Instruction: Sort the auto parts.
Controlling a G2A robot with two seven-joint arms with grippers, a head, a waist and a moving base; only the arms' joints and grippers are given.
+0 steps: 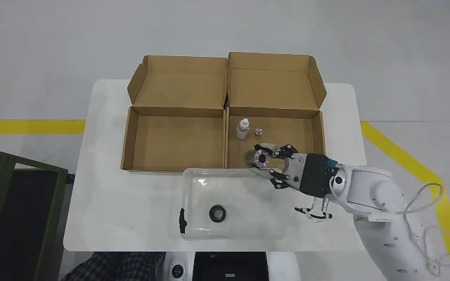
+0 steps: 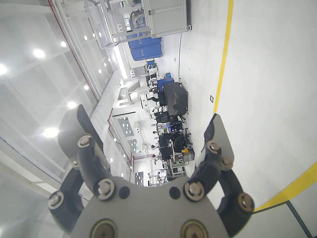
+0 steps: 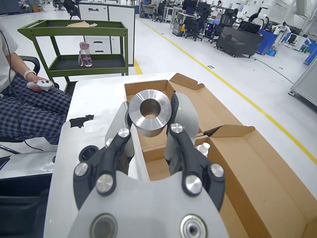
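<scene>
Your right gripper (image 3: 150, 111) was closed on the metal ring (image 3: 150, 127), 1 finger on each side of its round outer wall, with the bore facing up and outward. Seen from above, that gripper (image 1: 264, 160) held the ring (image 1: 261, 157) over the near wall of the right cardboard box (image 1: 320, 137), close to the corner where it met the left cardboard box (image 1: 128, 144) and just beyond the far rim of the clear plastic bin (image 1: 211, 173). I judged the ring to be solid metal: heavy for its bulk, fully stiff, and smooth enough to slide or turn between the pads. You would have wanted the grip kept square across the widest part, about halfway along the wall, because a hold off that line could squeeze it out. It would not break, but a drop could dent the cardboard floor or knock things over, so a low, gentle release seemed wiser. Farther in the right box stood 1 white bottle (image 1: 242, 128), upright, with 1 small part (image 1: 259, 131) just beside it, both apart from the ring. A black ring (image 1: 219, 212) lay in the bin on the white table (image 1: 105, 183). Your left gripper (image 2: 148, 115) was wide open and held nothing, pointing out into the room.
</scene>
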